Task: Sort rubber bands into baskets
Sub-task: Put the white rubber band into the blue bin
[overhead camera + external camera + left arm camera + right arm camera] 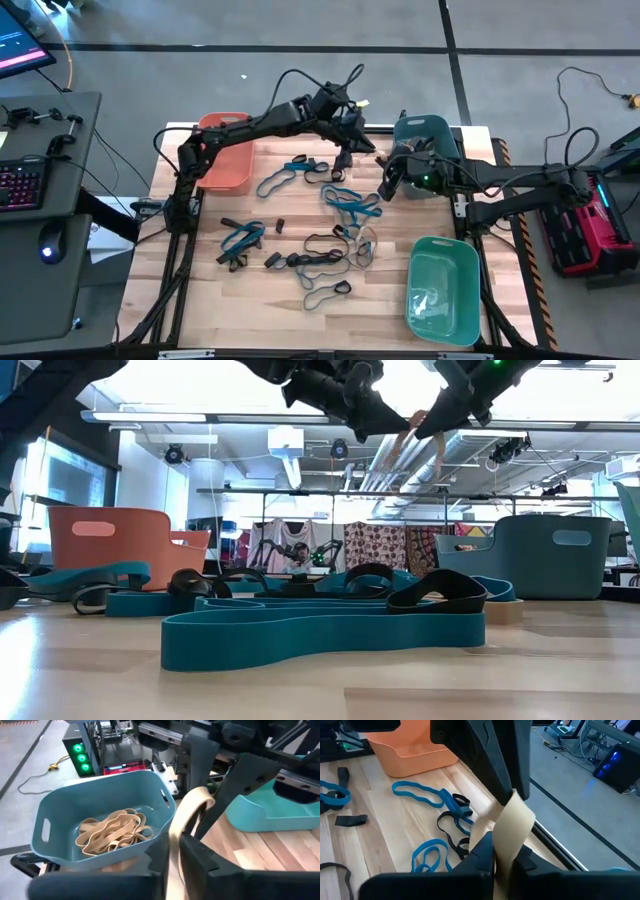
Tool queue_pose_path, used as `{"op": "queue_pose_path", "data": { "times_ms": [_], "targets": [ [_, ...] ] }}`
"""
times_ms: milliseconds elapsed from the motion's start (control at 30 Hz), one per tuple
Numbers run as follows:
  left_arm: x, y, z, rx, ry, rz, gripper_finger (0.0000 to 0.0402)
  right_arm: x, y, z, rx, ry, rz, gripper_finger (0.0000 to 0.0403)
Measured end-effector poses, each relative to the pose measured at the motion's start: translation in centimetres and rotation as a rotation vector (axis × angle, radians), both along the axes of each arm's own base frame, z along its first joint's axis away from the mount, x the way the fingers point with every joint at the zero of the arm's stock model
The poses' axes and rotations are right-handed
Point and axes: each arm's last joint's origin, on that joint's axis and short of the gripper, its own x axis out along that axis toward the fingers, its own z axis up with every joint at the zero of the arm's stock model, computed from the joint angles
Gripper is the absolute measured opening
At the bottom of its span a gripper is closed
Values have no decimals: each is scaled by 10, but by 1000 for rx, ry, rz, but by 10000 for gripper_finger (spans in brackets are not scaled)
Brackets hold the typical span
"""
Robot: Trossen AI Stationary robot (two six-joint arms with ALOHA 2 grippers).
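Flat teal rubber band [320,632] lay looped on pale wood; above, both grippers, left [352,140] and right [388,180], pinched one limp tan band [182,827] beside the dark teal basket [425,130].

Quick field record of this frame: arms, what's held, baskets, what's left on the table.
left gripper: raised above table, fingers on tan band
right gripper: shut on tan band, beside left gripper
handover: both hold the same band
dark teal basket: holds tan bands
orange basket: contents not visible
green basket: near table corner
table: blue and black bands loose
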Motion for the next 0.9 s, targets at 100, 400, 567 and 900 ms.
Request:
{"op": "queue_pose_path", "data": {
  "times_ms": [100,400,567,900],
  "targets": [
    [-1,2,0,-2,1,7,77,-2,0,2,-2,-7,1,3],
    [-3,5,-6,-21,13,22,178,-23,-2,18,-32,-77,-57,0],
    [2,3,-22,-13,-16,18,191,-35,-14,16,-40,-22,-143,0],
    [12,-17,-52,-14,-76,-14,191,-54,-47,5,-27,122,-346,0]
  ]
}}
